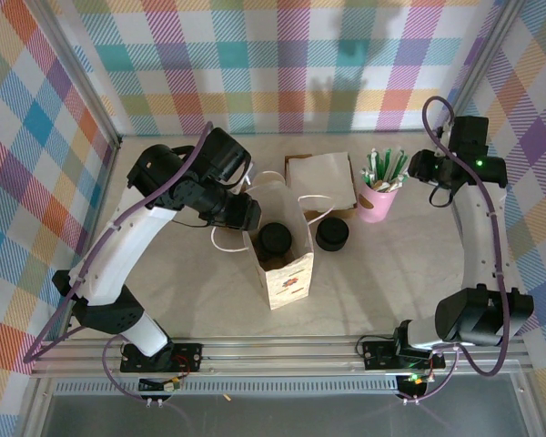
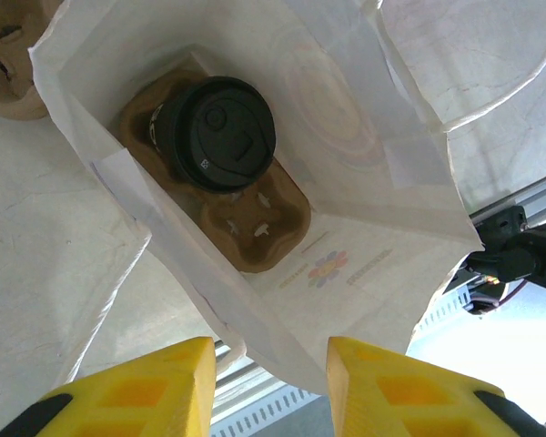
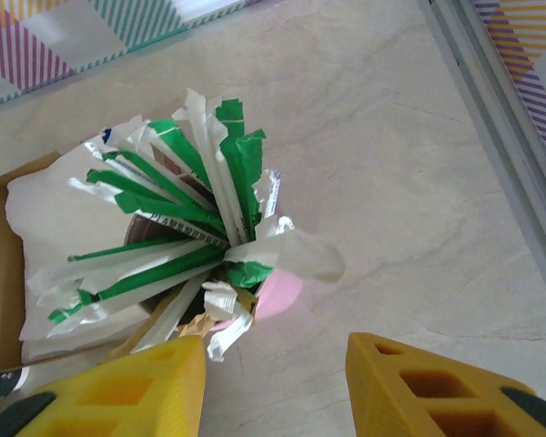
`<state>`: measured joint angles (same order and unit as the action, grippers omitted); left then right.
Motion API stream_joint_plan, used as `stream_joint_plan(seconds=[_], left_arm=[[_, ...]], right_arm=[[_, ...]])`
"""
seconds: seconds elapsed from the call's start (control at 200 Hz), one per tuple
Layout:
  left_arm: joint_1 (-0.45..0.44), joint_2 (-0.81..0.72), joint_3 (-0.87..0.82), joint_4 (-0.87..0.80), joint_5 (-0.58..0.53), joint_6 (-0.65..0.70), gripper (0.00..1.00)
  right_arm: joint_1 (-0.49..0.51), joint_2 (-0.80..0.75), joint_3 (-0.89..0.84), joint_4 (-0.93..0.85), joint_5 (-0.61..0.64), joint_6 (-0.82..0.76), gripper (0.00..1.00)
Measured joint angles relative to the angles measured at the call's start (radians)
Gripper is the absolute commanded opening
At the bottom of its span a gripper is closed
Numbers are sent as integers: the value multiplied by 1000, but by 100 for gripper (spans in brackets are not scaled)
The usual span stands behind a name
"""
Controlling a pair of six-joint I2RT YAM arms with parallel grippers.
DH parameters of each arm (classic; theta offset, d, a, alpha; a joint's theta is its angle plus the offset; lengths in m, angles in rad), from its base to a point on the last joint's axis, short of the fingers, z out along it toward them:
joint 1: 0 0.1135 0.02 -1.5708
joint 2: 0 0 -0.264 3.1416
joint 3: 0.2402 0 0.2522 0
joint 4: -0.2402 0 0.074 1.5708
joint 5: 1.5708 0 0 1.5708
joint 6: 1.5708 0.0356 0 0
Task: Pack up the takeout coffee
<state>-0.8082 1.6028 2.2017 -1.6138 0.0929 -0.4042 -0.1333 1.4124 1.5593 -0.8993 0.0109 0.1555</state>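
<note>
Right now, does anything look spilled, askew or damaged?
Nothing stands out. The takeout coffee sits lidded in the carrier inside the paper bag, and the straws are bunched in the pink cup.

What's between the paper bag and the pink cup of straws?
A round black-topped item stands between the paper bag and the pink cup in the top view; lidded cup or lid stack, cannot tell.

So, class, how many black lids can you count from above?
2. One caps the coffee inside the bag; a second lid sits on the table right of the bag. It may be a stack hiding more.
</note>
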Motion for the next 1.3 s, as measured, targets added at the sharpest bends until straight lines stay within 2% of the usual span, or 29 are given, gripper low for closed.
stream_joint_plan(seconds=[0.205, 0.51, 1.305], left_arm=[[0, 0, 0, 0, 21, 3, 37], [0, 1, 3, 0, 31, 16, 37], [0, 42, 26, 0, 74, 32, 36]], right_arm=[[-12, 44, 0, 54, -14, 34, 46], [-37, 111, 0, 96, -23, 66, 45], [-38, 150, 6, 107, -32, 64, 42]])
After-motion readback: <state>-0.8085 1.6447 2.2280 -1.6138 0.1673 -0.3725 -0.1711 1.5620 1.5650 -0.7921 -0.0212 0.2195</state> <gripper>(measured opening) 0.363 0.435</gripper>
